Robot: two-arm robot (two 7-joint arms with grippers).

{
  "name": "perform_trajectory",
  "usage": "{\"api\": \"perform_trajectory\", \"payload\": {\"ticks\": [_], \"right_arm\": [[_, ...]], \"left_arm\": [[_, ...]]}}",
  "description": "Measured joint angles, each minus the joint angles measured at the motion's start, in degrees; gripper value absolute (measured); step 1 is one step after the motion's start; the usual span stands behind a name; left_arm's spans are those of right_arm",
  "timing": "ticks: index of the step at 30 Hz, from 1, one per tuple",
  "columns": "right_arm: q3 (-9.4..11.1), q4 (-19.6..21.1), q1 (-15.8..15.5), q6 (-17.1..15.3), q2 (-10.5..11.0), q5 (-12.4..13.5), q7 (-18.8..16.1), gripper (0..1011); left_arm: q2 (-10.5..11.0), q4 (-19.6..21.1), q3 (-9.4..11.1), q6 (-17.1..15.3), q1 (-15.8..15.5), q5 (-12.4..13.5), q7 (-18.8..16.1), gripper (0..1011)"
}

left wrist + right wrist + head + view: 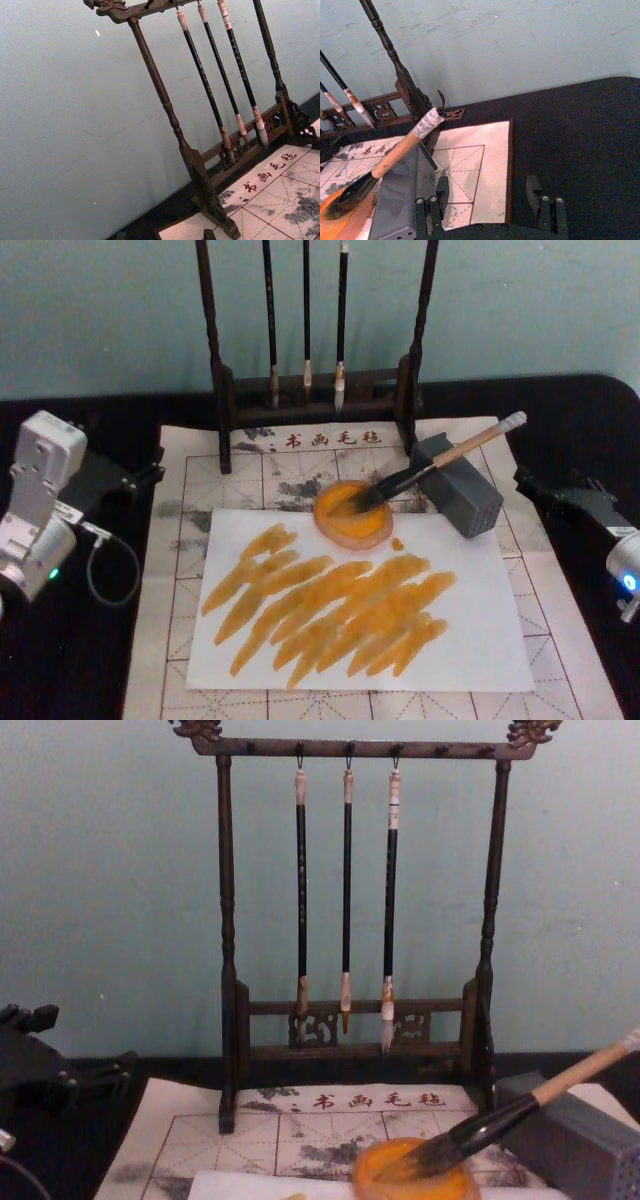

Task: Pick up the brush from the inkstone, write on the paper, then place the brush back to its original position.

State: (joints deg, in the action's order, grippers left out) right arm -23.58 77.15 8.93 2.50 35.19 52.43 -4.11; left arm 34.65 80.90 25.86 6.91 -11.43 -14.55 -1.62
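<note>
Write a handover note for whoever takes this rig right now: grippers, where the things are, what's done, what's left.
Left gripper: parked at the mat's left edge, holding nothing.
Right gripper: jaws open, empty, just right of the grey block.
Brush: bristles in the inkstone, handle leaning on the grey block.
Paper: on the mat, covered in orange strokes.
Done, by the look of it: writing, brush returned.
Left: apparently nothing; perhaps pull the right arm back.

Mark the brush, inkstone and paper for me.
brush [470, 447], head view, middle of the tan handle.
inkstone [352, 527], head view, front part of the dish.
paper [480, 640], head view, bare white corner.
</note>
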Motion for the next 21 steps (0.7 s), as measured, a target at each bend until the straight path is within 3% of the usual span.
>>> {"api": "perform_trajectory", "payload": {"ticks": [21], "right_arm": [[0.0, 0.0, 0.0, 0.0, 0.0, 0.0, 0.0, 1000]], "left_arm": [[0.0, 0.0, 0.0, 0.0, 0.0, 0.0, 0.0, 1001]]}}
